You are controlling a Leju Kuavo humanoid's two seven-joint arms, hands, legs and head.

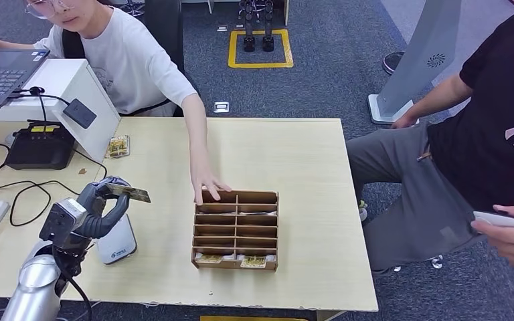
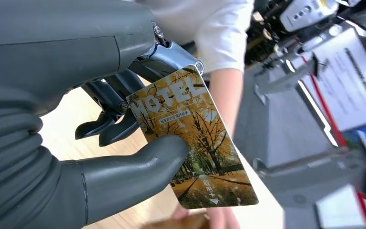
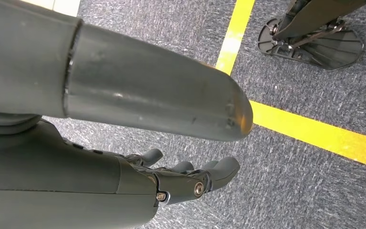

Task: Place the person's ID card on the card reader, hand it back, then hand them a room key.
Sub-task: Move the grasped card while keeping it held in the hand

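The card reader (image 1: 116, 244) sits partly hidden behind the left hand (image 1: 100, 207).

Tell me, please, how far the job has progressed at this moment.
It looks late in the job. The left hand holds a card printed "HOTEL", apparently the room key, above the white card reader, so the ID steps seem done, though the frames cannot confirm that. Left: handing the key to the person, whose hand rests on the wooden card box. The right hand hangs over the floor, holding nothing.
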